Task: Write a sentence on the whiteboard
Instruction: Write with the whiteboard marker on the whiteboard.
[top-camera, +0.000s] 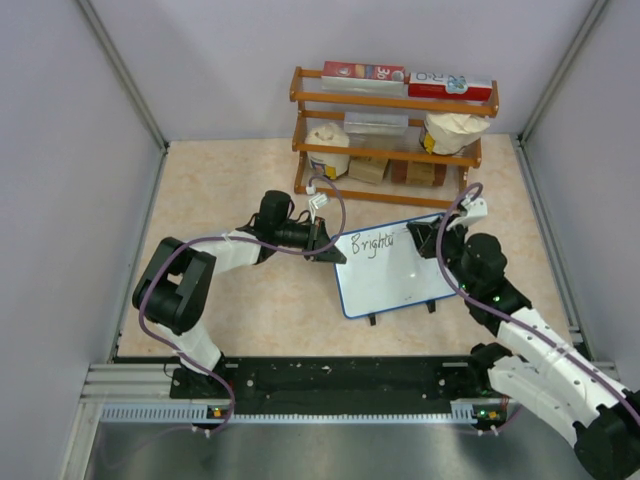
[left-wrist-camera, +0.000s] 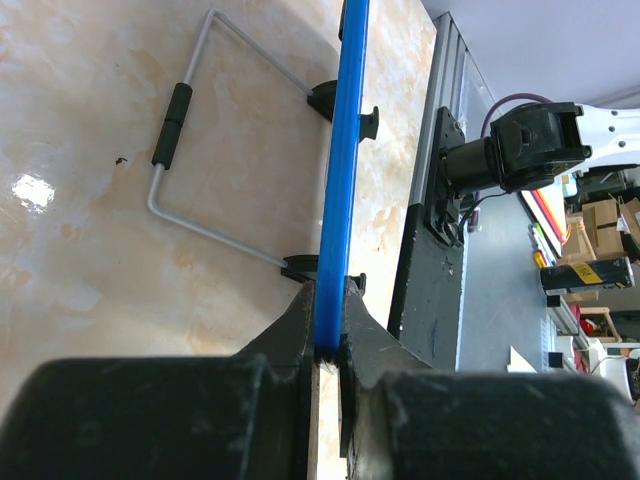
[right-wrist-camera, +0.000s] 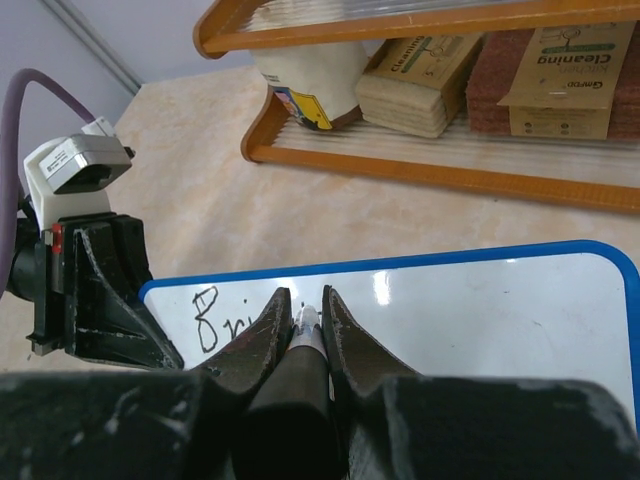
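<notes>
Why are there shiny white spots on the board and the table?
Right wrist view: a light reflects off the glossy whiteboard, beside the marker. Left wrist view: similar glare on the polished table; the close left gripper looks slightly soft. Top view: even light, faint shadows.

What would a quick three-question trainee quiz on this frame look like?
1. True or false: the left gripper is clamped on the blue rim of the whiteboard.
2. The right gripper holds: A) a marker B) a sponge C) nothing.
3. How many lines of the sentence are on the board so far?
Key: 1 true; 2 A; 3 one, only partly written.
</notes>
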